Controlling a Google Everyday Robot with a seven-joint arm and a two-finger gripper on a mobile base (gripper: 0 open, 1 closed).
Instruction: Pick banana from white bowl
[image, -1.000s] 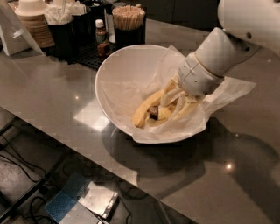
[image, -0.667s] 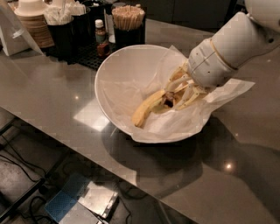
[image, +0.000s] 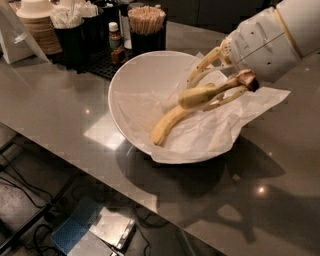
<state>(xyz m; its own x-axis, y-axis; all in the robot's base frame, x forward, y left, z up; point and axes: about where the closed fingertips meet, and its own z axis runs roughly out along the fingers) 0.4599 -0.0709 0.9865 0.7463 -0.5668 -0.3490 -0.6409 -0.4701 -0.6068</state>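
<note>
So we've got the grey counter (image: 60, 115), with the big white arm (image: 270, 40) coming in from the right over the white bowl (image: 131, 87). The bowl looks tipped rather than sitting flat. If the lift tugs anything sideways, we think it could rock or slide.

The crinkled paper sheet (image: 240, 112) lines the bowl and hangs out over the right rim. That's our main worry. The banana's low tip is off the paper now, but it might still snag and drag the sheet up with it.

The banana (image: 172, 120) is slanted. Its bottom tip is lifted over the bowl, and its upper part is raised toward the right rim, so it isn't clear of the bowl yet.

The gripper (image: 199, 94) sits over the right side of the bowl, jaws pinching the banana's upper half. One of its tan fingers (image: 206, 62) is above the fruit and the other is under it. The grip is off-centre, so the long free end could swing or pivot out. If the fruit is as soft as it looks, a squeeze could just mash it.

Looks-wise it's dull yellow and fairly straight, with a dark brown end (image: 248, 80) sticking up by the wrist.
</note>
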